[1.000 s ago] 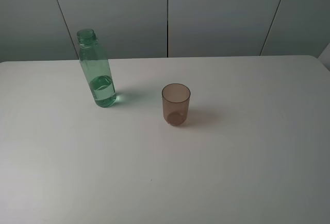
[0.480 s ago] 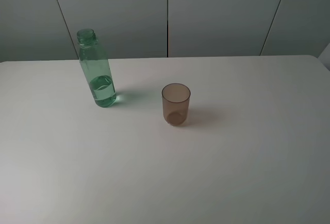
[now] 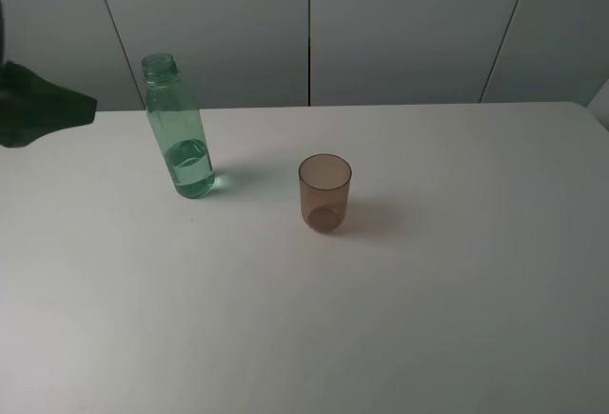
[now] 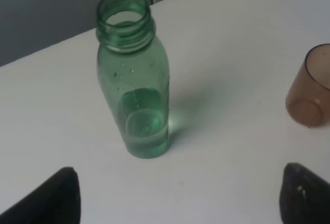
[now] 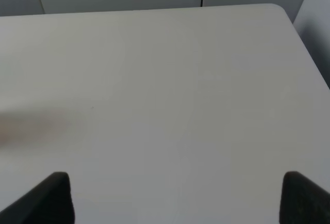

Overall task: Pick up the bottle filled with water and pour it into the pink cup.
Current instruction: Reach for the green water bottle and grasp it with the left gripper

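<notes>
The green transparent bottle (image 3: 181, 143) stands upright at the back left of the white table, uncapped, with water in its lower part. The pink cup (image 3: 324, 192) stands upright to its right, apart from it. A dark part of my left arm (image 3: 38, 114) shows at the left edge, left of the bottle and not touching it. In the left wrist view my left gripper (image 4: 180, 175) is open and empty, with the bottle (image 4: 135, 80) ahead of it and the cup (image 4: 312, 87) off to one side. My right gripper (image 5: 175, 176) is open and empty over bare table.
The white table (image 3: 428, 319) fills the view, with grey wall panels (image 3: 400, 24) behind its far edge. The right wrist view shows the table's far right corner (image 5: 283, 10).
My left arm has come into the exterior view at the left edge, near the bottle. The bottle and the cup have not moved.
</notes>
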Robot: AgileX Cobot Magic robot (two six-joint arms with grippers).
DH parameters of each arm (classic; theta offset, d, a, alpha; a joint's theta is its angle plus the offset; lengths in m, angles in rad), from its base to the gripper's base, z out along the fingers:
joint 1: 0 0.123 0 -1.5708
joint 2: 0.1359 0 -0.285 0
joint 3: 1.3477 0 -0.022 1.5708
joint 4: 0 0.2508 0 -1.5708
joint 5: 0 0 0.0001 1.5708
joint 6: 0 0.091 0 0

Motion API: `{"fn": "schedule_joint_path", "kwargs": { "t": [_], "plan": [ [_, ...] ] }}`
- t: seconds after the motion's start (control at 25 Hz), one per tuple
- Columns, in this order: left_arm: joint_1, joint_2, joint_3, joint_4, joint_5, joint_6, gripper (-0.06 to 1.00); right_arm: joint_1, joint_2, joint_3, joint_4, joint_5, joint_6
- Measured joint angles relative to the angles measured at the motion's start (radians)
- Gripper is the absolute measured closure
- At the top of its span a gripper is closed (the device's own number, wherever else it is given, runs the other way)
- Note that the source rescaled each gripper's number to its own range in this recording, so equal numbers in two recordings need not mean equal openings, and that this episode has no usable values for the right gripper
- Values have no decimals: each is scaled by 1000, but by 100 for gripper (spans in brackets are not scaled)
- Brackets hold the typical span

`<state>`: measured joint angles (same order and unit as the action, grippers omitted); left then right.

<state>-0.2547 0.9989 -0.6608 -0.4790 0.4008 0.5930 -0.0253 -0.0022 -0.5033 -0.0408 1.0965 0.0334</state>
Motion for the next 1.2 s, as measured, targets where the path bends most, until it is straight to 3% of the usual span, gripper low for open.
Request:
{"fn": "schedule_joint_path", "kwargs": {
  "t": [0.12,0.52,1.0,1.2],
  "plan": [
    [-12,64,7,7,-78,12,-2,0,0,0,0,0,0],
    [-19,103,231,11,-501,42,-2,0,0,0,0,0,0],
    [-31,245,267,28,-681,40,-2,0,0,0,0,0,0],
    [-33,325,267,158,-776,-38,-2,0,0,0,0,0,0]
  ]
}}
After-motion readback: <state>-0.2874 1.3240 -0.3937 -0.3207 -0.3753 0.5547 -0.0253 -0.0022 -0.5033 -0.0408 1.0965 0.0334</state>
